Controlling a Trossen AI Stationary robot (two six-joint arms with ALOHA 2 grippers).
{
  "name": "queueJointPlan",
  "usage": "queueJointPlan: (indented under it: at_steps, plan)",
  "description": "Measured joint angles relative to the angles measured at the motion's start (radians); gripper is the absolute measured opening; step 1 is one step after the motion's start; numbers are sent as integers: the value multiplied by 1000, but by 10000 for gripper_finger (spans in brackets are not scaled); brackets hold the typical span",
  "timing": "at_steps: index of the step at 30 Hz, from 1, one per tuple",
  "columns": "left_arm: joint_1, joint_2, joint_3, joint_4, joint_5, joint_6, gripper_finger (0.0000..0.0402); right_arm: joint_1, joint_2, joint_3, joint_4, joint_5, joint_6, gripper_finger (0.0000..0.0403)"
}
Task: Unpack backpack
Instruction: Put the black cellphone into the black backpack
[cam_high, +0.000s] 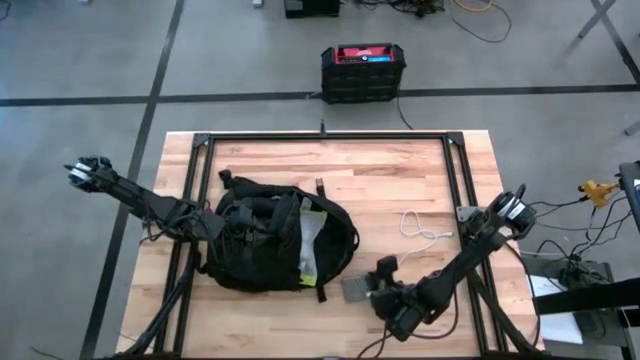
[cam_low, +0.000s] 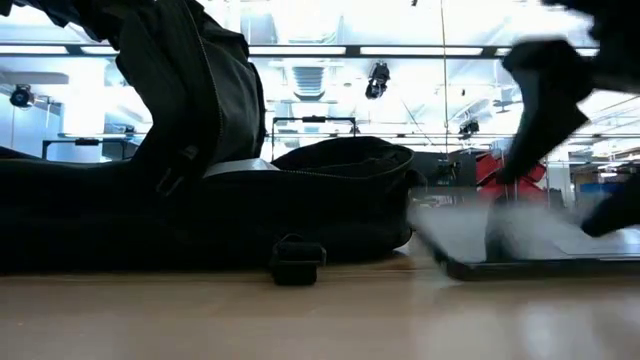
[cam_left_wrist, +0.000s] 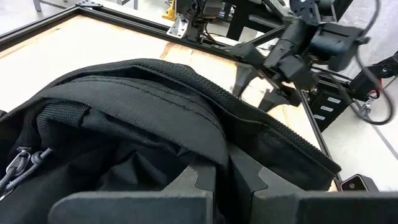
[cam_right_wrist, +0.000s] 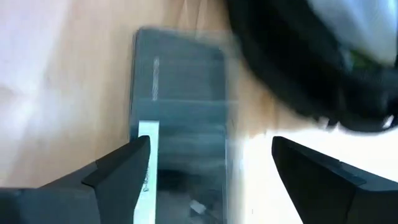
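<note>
Black backpack (cam_high: 275, 238) lay mid-table (cam_high: 400, 170). My left gripper (cam_left_wrist: 227, 180) pinched its fabric. My right gripper (cam_right_wrist: 211, 168), fingers spread, hovered over grey flat case (cam_right_wrist: 180, 106) beside backpack.

A backpack (cam_high: 275, 240) lies on the left half of a wooden table (cam_high: 400, 180), inside a metal frame (cam_high: 325, 136) that runs around the tabletop. The left gripper (cam_high: 232, 226) sits at the backpack's left end, its fingers (cam_left_wrist: 186, 186) pressed close together over the fabric. To the right of the backpack, near the table's front edge, a flat tablet-like device (cam_high: 358, 288) lies on the wood. The right gripper (cam_high: 382, 290) hangs just over that device with its fingers (cam_right_wrist: 118, 165) spread apart. A coiled cable (cam_high: 415, 228) lies behind the device, toward the table's right side. Beyond the table's far edge, a hard box (cam_high: 362, 72) stands on the floor.
</note>
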Motion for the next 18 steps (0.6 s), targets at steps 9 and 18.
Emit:
queueJointPlan:
  at_steps: [9,18]
  plan:
    - [0,0,0,-1,19,-2,0,-81,22,93,-15,-164,-96,241]
    - [0,27,2,0,31,-4,0,-196,14,45,-12,-454,8,257]
